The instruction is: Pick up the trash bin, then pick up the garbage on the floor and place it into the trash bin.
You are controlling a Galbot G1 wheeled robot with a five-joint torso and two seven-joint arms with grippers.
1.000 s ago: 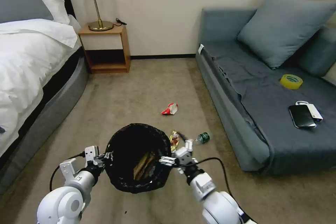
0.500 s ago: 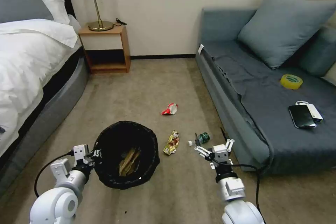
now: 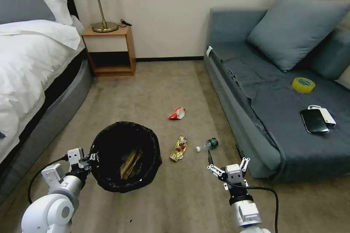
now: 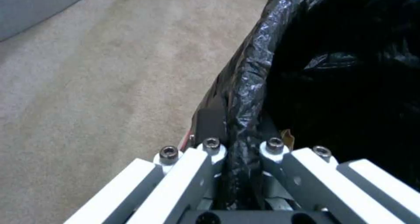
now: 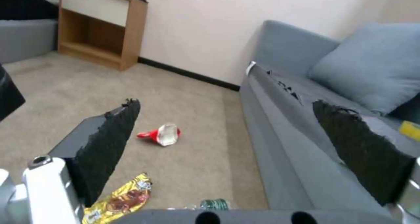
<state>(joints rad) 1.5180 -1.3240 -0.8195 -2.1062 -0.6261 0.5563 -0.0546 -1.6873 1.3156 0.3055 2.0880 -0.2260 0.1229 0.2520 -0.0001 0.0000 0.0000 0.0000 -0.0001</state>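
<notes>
The small round trash bin lined with crinkled glossy black plastic [image 3: 124, 156] is gripped at its rim by the closed left end effector [image 3: 84, 159] and is held above the beige carpet floor [image 3: 146, 91], with tan crumpled paper [image 3: 130, 163] lying inside. The right end effector [image 3: 226, 163] is held with its fingers spread wide and empty, near the grey sofa [image 3: 255, 131]. The gold-brown snack wrapper [image 3: 178, 148], the small clear bottle with green label [image 3: 208, 143] and the red-white crumpled wrapper [image 3: 177, 113] are seen lying on the floor.
</notes>
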